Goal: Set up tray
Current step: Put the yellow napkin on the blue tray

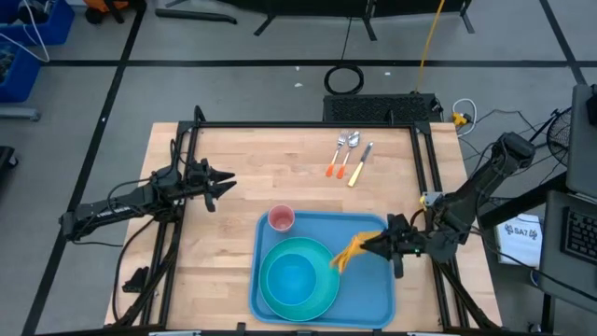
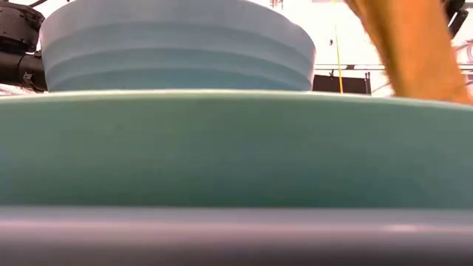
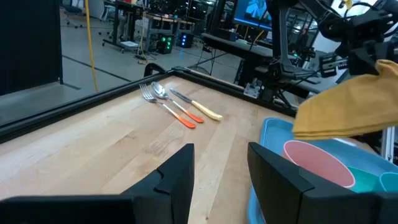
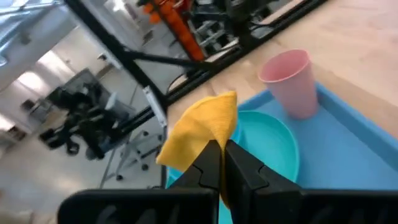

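The light-blue tray (image 1: 373,289) lies at the table's near edge. On it rests a teal plate (image 1: 322,252) with a light-blue bowl (image 1: 293,278) inside, and a pink cup (image 1: 282,219) stands upright in the tray's far left corner. My right gripper (image 1: 378,245) is over the tray's right half, shut on a yellow cloth (image 1: 350,252). My left gripper (image 1: 229,184) hovers open over bare wood to the left of the tray, touching nothing. In the low view the bowl (image 2: 177,44), the plate (image 2: 222,148) and the tray's rim (image 2: 222,236) fill the picture. My right gripper pinches the yellow cloth between its two fingers at one bunched end (image 4: 214,140), coming from the table's right and slanting down. The cloth (image 4: 202,124) reaches from the fingertips toward the plate's (image 4: 267,146) right rim. It is held up; whether its free end touches the plate I cannot tell.
A fork, a spoon with orange handles and a yellow-handled knife (image 1: 348,157) lie together near the table's far edge. Bare wood stretches between them and the tray. A black frame runs along the table's left, far and right sides.
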